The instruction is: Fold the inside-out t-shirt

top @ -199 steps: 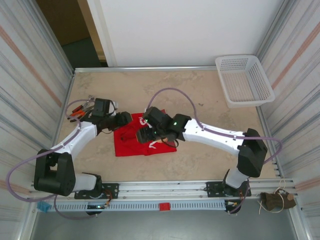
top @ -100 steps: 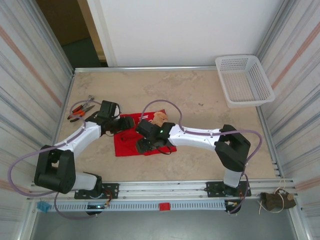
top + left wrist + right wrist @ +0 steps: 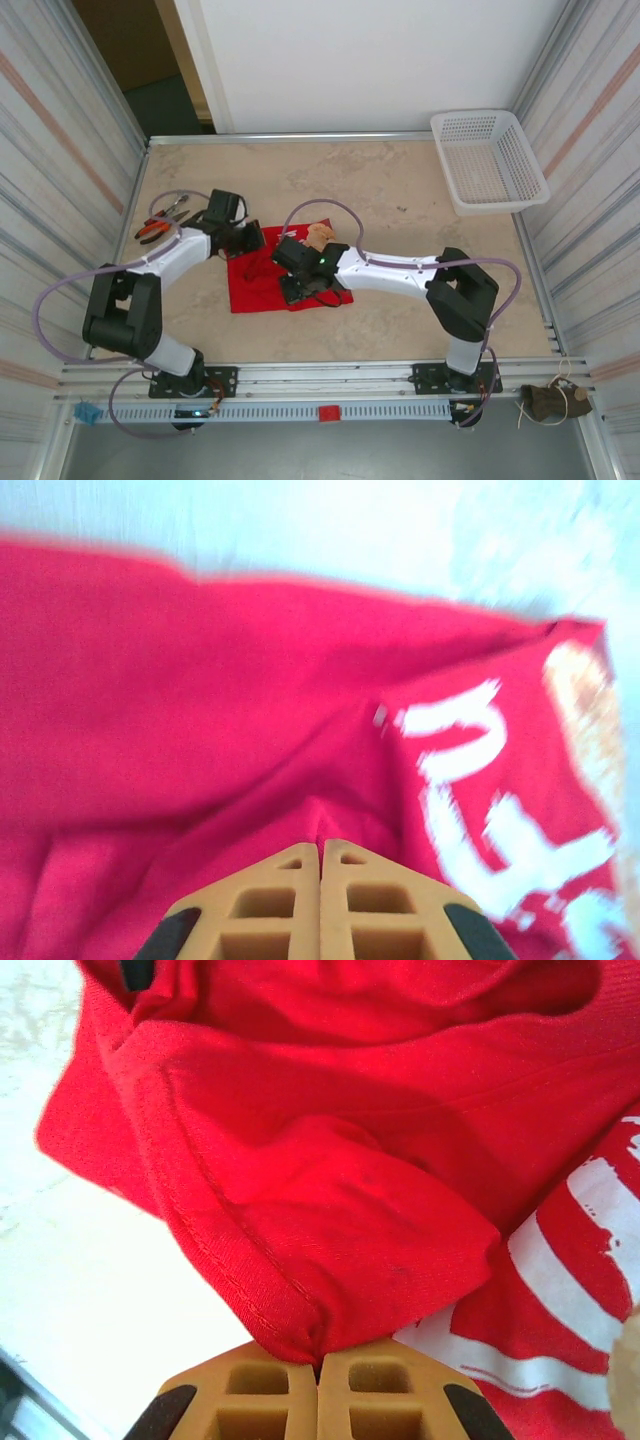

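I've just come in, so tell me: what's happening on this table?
Two robot arms are working on a red t-shirt lying bunched mid-table. The left gripper is shut on a fold near its printed graphic, and the right gripper pinches a hemmed edge. The shirt is not yet neatly folded.

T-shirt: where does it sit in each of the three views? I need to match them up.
Top external: t-shirt lies left of table centre, between the arms.
Left wrist: t-shirt under a pale strip of table, a fold running into the left tool.
Right wrist: bunched hem, pinched in the right tool.
Shared landmark: pale print, on the right each time.
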Controlling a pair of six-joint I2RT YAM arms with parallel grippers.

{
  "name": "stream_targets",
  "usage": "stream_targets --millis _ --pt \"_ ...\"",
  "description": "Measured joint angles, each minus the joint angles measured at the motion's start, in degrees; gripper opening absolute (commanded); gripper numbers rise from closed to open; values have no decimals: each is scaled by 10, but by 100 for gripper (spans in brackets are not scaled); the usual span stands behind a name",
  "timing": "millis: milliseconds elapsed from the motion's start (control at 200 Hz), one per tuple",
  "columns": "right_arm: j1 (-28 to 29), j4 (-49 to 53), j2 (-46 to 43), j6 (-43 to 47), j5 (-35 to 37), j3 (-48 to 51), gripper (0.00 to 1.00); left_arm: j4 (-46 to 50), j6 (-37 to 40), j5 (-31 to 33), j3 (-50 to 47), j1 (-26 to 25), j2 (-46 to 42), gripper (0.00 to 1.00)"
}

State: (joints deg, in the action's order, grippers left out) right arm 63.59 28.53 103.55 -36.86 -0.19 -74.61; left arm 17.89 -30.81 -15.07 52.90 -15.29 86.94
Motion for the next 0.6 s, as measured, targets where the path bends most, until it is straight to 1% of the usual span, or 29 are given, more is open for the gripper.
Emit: stream_targets --millis 170,276,371,386,401,421,446,476,511,536,601 --pt "17 0 -5 0 -14 -36 0 -2 9 -4 69 31 27 0" --pt "28 -4 -1 -1 -28 -64 0 -2 11 -10 87 48 43 0" --pt "36 -24 30 -2 -47 -102 0 -7 13 -15 89 62 56 0" --pt "37 -28 37 -2 -49 -108 3 -7 14 -16 89 64 58 0" --pt "39 -31 45 -3 -55 -115 11 -7 15 -16 89 66 60 0" --pt "40 -36 58 -6 -61 -125 23 -9 15 -16 89 69 63 5" --pt "41 -41 73 -6 -71 -137 37 -10 15 -18 89 72 66 13" --pt "43 -46 94 -6 -82 -151 47 -14 17 -18 89 77 70 24" --pt "45 -51 113 -6 -93 -163 52 -18 17 -19 89 83 74 36" --pt "46 -55 125 -6 -100 -168 54 -22 20 -20 89 90 76 44" --pt "47 -55 136 -4 -109 -160 55 -32 21 -28 90 109 80 54"
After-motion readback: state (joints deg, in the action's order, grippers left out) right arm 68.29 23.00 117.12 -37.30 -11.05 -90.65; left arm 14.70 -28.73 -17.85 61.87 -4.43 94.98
